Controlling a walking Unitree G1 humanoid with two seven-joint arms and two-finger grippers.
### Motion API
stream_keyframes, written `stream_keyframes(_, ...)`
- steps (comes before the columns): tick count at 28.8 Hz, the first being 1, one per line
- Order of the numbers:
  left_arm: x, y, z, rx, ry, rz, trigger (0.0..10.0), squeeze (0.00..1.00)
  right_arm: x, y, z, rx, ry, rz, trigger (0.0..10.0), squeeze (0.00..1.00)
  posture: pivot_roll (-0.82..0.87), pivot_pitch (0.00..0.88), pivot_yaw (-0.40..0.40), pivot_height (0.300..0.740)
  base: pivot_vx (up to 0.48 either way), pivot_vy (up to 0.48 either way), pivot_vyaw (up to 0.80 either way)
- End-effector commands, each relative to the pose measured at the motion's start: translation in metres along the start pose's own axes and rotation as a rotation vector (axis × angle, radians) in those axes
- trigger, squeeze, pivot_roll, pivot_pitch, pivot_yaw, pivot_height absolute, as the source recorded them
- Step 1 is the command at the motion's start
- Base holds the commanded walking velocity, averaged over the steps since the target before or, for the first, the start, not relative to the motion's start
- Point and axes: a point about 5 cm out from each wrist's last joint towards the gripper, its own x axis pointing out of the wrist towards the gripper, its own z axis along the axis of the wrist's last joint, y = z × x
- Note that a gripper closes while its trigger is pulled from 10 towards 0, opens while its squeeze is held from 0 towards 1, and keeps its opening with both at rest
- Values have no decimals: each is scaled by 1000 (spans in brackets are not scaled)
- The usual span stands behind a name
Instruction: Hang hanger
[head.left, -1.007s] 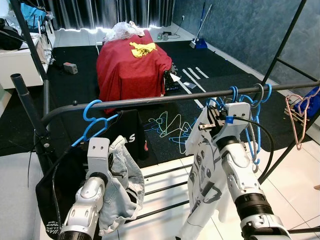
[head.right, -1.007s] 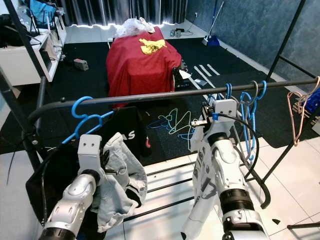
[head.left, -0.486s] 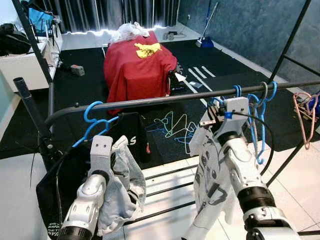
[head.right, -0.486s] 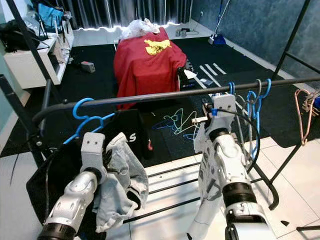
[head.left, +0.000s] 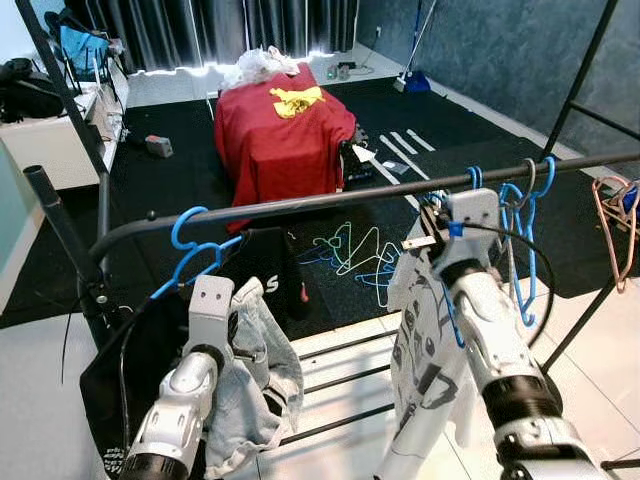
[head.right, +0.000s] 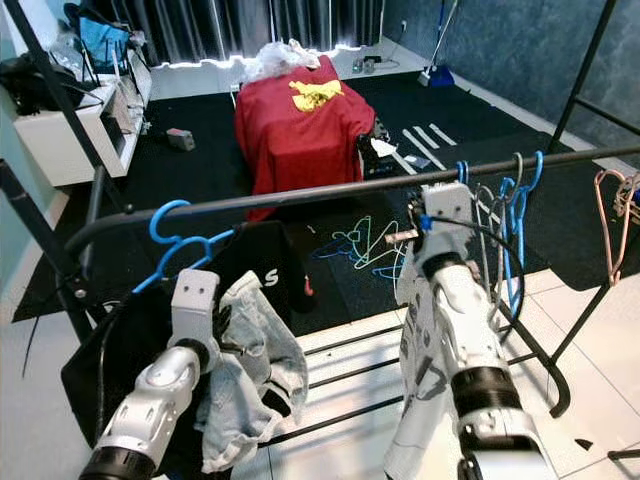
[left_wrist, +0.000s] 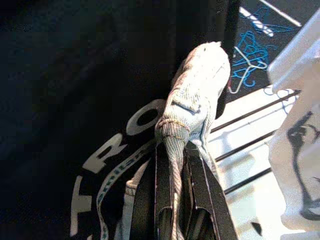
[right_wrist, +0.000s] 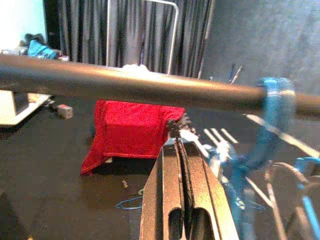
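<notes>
Denim garment between left fingers

Rail: runs 9 to 3 o'clock across the foreground.
Hangers: hooked on the rail at 2 o'clock.
Shirt: hangs below the rail, beside the right claw.
Left hanger: on the rail at 10 o'clock.
Draped box: behind the rail at 12 o'clock.
Loose hangers: on the floor between box and rail.
</notes>
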Motion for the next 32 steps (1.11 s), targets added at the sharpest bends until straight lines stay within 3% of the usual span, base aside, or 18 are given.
stream_keyframes(1, 2, -3, 9, 8, -31, -10, 10000, 0, 2, 0, 7, -1, -30, 19, 10000, 0, 38, 0, 41, 740, 0, 0, 0)
stream_keyframes(8, -1, -1, 9, 1, -44, 6, 10000, 0, -1, 7, 7, 4, -43, 35, 10000, 0, 50, 0, 14, 740, 0, 0, 0)
stream_keyframes(9, -4, 3, 7, -4, -42, 21, 10000, 0, -4, 16, 4, 15, -37, 37, 6353, 0, 50, 0, 11, 740, 0, 0, 0)
stream_keyframes(10, -6, 7, 5, -4, -38, 35, 10000, 0, -7, 29, -1, 45, -19, 65, 0, 0, 44, 0, 13, 740, 0, 0, 0)
stream_keyframes(11, -6, 7, 5, -4, -38, 35, 10000, 0, -7, 29, -1, 45, -19, 65, 0, 0, 44, 0, 13, 740, 0, 0, 0)
stream_keyframes(12, -7, 10, 3, -3, -34, 48, 10000, 0, -11, 43, -6, 60, 10, 104, 0, 0, 38, 0, 12, 740, 0, 0, 0)
stream_keyframes(14, -7, 10, 3, -3, -34, 48, 10000, 0, -11, 43, -6, 60, 10, 104, 0, 0, 38, 0, 12, 740, 0, 0, 0)
stream_keyframes(15, -8, 10, 3, -3, -34, 53, 10000, 0, -15, 55, -8, 59, 25, 151, 0, 0, 39, 0, -3, 740, 0, 0, 0)
stream_keyframes(18, -8, 10, 3, -3, -34, 53, 10000, 0, -15, 55, -8, 59, 25, 151, 0, 0, 39, 0, -3, 740, 0, 0, 0)
stream_keyframes(19, -7, 8, 5, -7, -41, 58, 10000, 0, -21, 62, -10, 48, 39, 176, 10000, 0, 33, 7, -22, 740, 0, 0, 0)
stream_keyframes(24, -11, 3, 16, 16, -80, 32, 10000, 0, -29, 50, 5, -35, -55, 37, 10000, 0, 24, 36, -26, 740, 0, 0, 0)
stream_keyframes(25, -12, 4, 16, 23, -81, 27, 10000, 0, -33, 41, 4, -42, -50, -53, 10000, 0, 22, 39, -22, 740, 0, 0, 0)
stream_keyframes(26, -12, 4, 16, 23, -81, 27, 10000, 0, -33, 41, 4, -42, -50, -53, 10000, 0, 22, 39, -22, 740, 0, 0, 0)
stream_keyframes(29, -14, 7, 14, 33, -70, 34, 10000, 0, -45, 20, -10, -15, 45, -242, 10000, 0, 29, 41, -15, 740, 0, 0, 0)
stream_keyframes(32, -13, 7, 16, 33, -72, 31, 10000, 0, -44, 14, -5, -4, 12, -226, 10000, 0, 27, 43, -7, 740, 0, 0, 0)
